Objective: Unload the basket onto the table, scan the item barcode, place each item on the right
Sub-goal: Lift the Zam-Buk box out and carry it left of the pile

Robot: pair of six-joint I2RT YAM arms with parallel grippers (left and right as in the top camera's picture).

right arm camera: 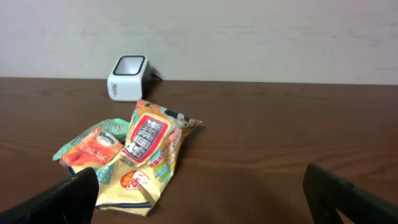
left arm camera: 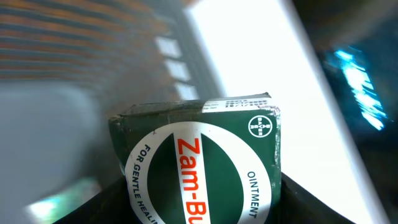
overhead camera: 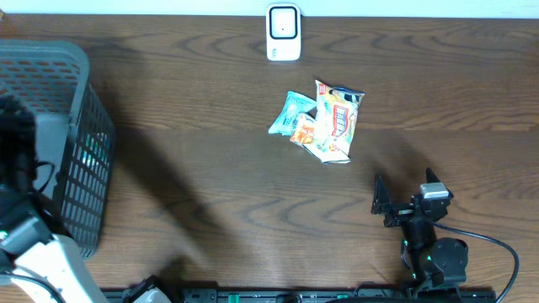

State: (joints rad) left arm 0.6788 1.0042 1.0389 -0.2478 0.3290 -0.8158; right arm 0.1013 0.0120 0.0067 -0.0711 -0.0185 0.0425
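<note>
My left tool (left arm camera: 199,208) is partly spread and pinching a green ointment box (left arm camera: 199,155) at the grey basket (overhead camera: 88,109) on the left end of the table (overhead camera: 194,143). My right tool (right arm camera: 202,196) is spread wide and holds nothing. It faces the snack packets (right arm camera: 134,158) and the white scanner (right arm camera: 127,76).

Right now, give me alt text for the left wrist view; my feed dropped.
A green Zam-Buk ointment box fills the lower middle, close up, held between the left gripper's dark fingers. Behind it everything is blurred: a grey basket wall with slots and a broad white band.
</note>
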